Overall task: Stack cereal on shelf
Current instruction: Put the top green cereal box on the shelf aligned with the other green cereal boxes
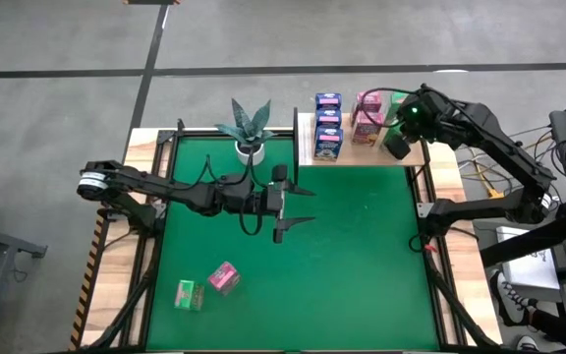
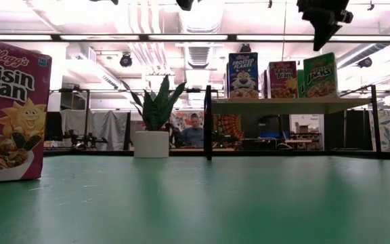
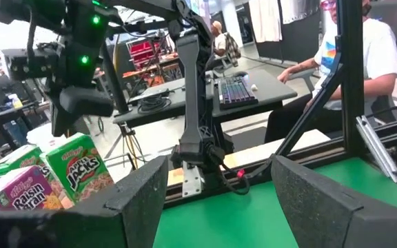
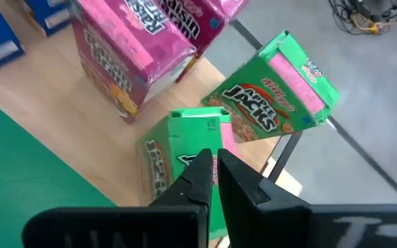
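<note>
Our right gripper [image 4: 216, 180] hangs pinched shut, empty, just above the Apple Jacks boxes [image 4: 271, 103] on the shelf [image 1: 357, 149]. We count seven boxes shelved; a green box [image 1: 189, 294] and a pink Raisin Bran box [image 1: 224, 278] lie at seven o'clock from our partly open, empty left gripper [image 1: 298, 202].

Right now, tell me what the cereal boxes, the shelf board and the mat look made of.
The cereal boxes: printed cardboard, by the look of it, slightly glossy, with folded flap ends and sharp creases. The shelf board: light wood or wood-look laminate, pale with faint grain; which of the two cannot be told. The green mat: smooth, matte, likely rubber or vinyl, a flat uniform colour with only a soft sheen in the low view.
</note>
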### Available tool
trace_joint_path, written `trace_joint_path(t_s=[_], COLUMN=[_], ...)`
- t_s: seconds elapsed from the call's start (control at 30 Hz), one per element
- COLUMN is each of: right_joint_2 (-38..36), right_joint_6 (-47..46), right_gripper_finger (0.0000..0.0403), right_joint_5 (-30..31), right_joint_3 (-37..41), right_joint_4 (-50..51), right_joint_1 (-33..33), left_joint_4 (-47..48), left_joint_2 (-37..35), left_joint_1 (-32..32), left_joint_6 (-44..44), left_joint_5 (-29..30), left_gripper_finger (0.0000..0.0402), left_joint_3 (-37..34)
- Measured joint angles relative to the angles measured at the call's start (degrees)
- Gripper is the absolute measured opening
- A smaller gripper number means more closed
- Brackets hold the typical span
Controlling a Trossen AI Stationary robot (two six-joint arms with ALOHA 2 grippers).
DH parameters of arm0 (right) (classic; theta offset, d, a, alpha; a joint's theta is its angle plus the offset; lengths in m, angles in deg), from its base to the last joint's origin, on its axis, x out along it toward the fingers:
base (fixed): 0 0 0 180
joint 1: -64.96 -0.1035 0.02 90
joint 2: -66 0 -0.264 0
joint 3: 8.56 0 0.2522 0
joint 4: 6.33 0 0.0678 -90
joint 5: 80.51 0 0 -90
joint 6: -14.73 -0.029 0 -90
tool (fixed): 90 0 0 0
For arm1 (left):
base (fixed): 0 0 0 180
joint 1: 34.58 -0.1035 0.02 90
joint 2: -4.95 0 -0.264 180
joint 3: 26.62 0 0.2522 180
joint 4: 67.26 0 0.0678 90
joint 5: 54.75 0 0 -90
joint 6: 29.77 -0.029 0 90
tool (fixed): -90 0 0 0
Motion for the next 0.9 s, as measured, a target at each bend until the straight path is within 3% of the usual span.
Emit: trace_joint_path(t_s=[0.2, 0.37, 0.6, 0.9], right_joint_2=[-0.70, -0.80, -0.73, -0.27], right_joint_6=[-2.74, -4.15, -6.01, -7.39], right_gripper_finger=[0.0013, 0.0013, 0.0013, 0.0013], right_joint_5=[-10.69, -11.84, -5.33, 7.03], right_joint_3=[-0.64, 1.22, 6.35, 11.24], right_joint_4=[-0.05, 0.06, 0.79, 8.19], right_joint_1=[-0.99, -5.82, -11.67, -12.52], left_joint_4=[4.50, 6.13, 8.45, 11.01], left_joint_2=[-2.04, -3.07, -3.90, -4.82], left_joint_1=[0.00, -0.04, -0.04, -0.04], left_joint_6=[-1.41, -1.51, -1.51, -1.41], left_joint_5=[3.18, 3.83, 6.27, 9.33], left_gripper_finger=[0.0242, 0.0243, 0.0243, 0.0243], left_joint_3=[-0.23, -0.52, -0.74, -0.76])
